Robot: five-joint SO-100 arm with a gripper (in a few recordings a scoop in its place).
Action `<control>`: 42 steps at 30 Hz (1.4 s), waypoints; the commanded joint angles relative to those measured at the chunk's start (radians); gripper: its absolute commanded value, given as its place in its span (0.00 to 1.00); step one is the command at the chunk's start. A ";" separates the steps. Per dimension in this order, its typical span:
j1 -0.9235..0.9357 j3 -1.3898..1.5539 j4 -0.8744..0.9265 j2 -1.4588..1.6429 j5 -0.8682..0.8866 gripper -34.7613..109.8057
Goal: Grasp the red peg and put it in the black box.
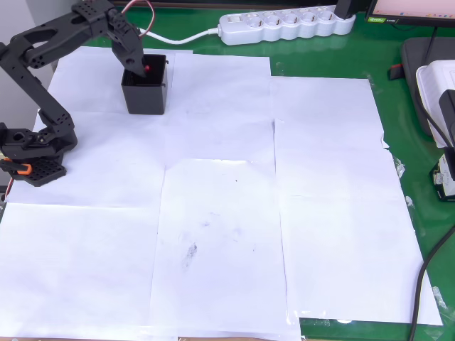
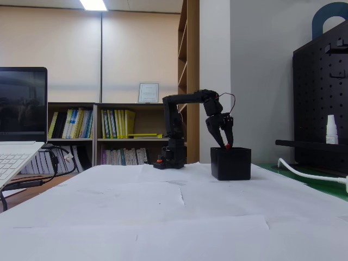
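The black box [image 1: 146,93] stands on the white paper at the upper left of the overhead view and right of centre in the fixed view [image 2: 231,163]. My black gripper [image 1: 144,68] hangs over the box's open top, its tips just above the rim in the fixed view [image 2: 227,144]. The tiny red peg [image 1: 146,69] is pinched between the fingertips, a red dot at the tips [image 2: 228,145] level with the box's rim. The jaws are shut on it.
White paper sheets [image 1: 227,213] cover the green table. The arm's base [image 1: 32,153] sits at the left edge. A white power strip [image 1: 284,25] lies along the back. A laptop [image 2: 22,136] stands at the left of the fixed view, and a black pegboard stands at the right edge.
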 commanded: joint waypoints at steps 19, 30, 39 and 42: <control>0.009 0.092 0.048 -0.049 -0.066 0.24; 0.107 0.357 0.275 -0.307 -0.135 0.24; 0.385 0.272 0.410 -0.505 -0.347 0.24; 0.520 0.092 0.387 -0.561 -0.451 0.24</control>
